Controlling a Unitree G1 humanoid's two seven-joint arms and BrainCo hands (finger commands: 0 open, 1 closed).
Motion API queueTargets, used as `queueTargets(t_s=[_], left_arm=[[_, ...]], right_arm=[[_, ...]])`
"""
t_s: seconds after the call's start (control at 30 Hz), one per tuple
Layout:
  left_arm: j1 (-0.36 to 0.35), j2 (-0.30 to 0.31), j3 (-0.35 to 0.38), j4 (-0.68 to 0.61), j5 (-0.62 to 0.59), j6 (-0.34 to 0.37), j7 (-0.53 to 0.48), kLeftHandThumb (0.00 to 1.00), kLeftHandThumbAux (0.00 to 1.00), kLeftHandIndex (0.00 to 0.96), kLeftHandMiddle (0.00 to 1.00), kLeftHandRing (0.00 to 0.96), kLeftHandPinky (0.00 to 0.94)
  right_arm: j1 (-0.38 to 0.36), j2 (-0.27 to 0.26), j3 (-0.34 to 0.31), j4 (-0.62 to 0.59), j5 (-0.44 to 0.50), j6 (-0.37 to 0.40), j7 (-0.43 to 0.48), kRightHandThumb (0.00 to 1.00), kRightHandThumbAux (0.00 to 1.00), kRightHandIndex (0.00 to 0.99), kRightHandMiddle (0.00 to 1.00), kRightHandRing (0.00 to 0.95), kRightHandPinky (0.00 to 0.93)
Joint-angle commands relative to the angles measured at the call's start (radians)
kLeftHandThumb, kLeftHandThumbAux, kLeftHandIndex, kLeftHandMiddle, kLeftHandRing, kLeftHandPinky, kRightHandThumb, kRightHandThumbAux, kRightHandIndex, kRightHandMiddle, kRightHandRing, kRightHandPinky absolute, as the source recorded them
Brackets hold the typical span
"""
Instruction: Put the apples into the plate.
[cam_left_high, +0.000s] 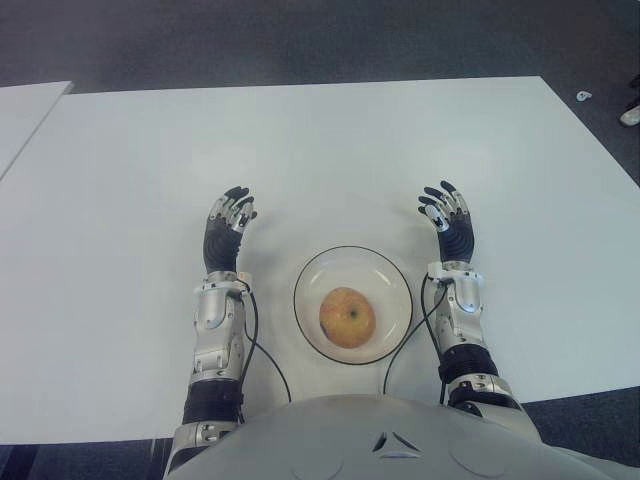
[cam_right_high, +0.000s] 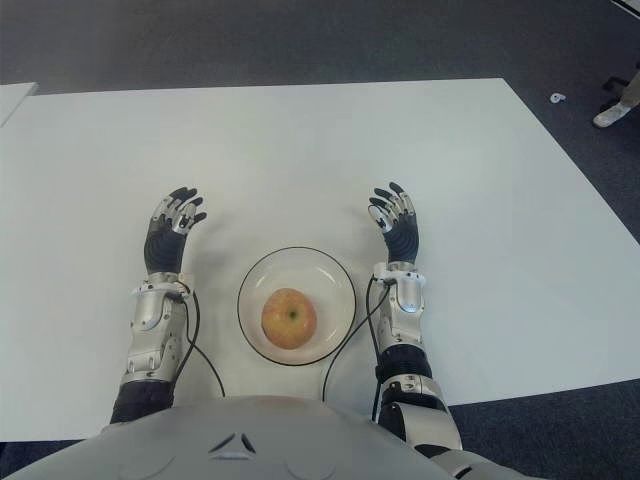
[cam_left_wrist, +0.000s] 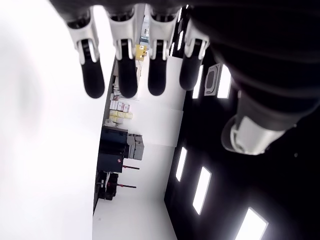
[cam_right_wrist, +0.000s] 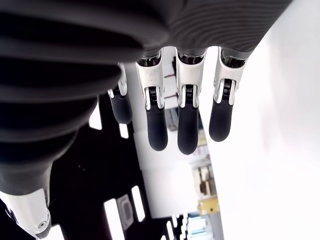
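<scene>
One yellow-red apple sits in the clear glass plate on the white table, close to my body. My left hand shows to the left of the plate, fingers spread and holding nothing. To the right of the plate is my right hand, also spread and holding nothing. In the left wrist view the fingers hang straight with nothing between them; the right wrist view shows its fingers the same way. No other apple is in view.
The white table stretches far ahead and to both sides. A second white table edge shows at the far left. Dark floor lies beyond, with a small white object and a shoe at the far right.
</scene>
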Motion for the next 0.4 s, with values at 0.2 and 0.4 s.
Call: queueTargets(t_s=[0.2,0.4], left_arm=[[0.023,0.005,-0.010,0.038,0.012,-0.043,-0.029,0.355,0.588,0.203,0.214,0.239,0.279],[0.048,-0.002,-0.016,0.063,0.024,-0.089,-0.028,0.351,0.577,0.208,0.223,0.248,0.285]], right_arm=[[0.085,0.020,0.002,0.048,-0.021,-0.007,-0.018,0.340,0.651,0.118,0.248,0.260,0.271],[0.133,0.027,0.005,0.045,-0.036,-0.055,-0.014,0.330,0.647,0.105,0.228,0.248,0.259]])
